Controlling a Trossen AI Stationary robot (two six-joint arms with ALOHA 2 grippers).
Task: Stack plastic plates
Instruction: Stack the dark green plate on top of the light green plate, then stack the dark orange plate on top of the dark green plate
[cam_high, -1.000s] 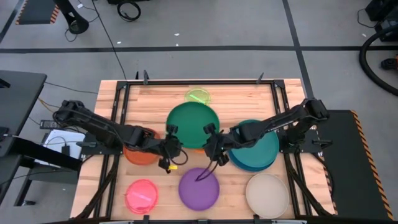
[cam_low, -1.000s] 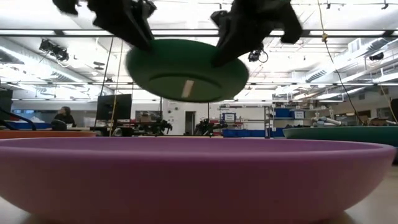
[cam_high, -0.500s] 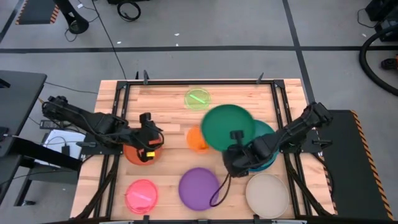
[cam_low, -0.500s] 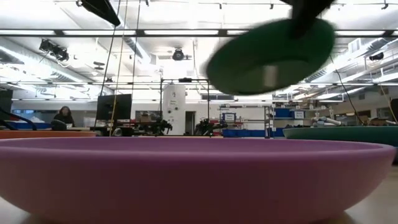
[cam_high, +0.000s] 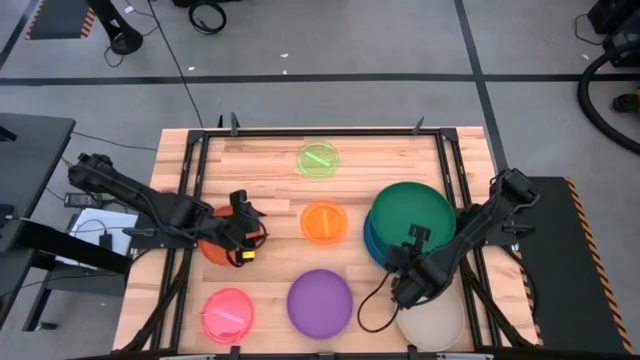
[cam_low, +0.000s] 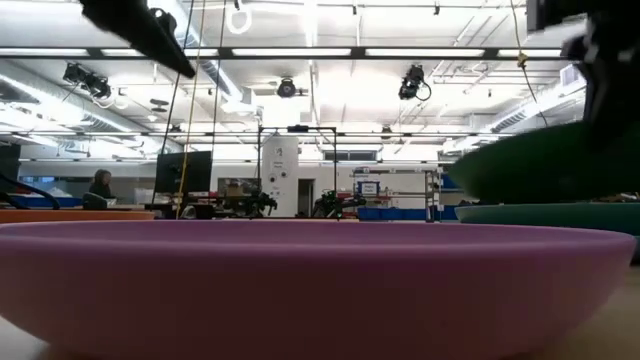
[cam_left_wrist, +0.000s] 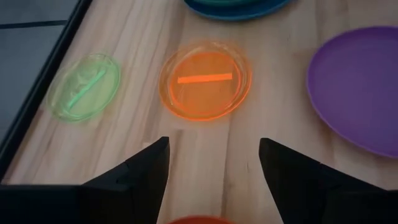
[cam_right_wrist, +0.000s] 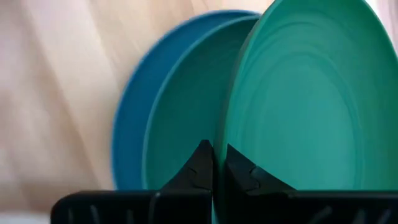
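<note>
Carried rightward, the round dark green plastic plate (cam_high: 413, 210) now sits above the teal plate (cam_right_wrist: 180, 130), right gripper (cam_right_wrist: 212, 163) fingers clamped on its rim; left gripper (cam_left_wrist: 213, 163) fingers apart.

Dark green plate (cam_high: 411, 211) over teal (cam_right_wrist: 186, 130) and blue plates (cam_right_wrist: 127, 124), others scattered.
</note>
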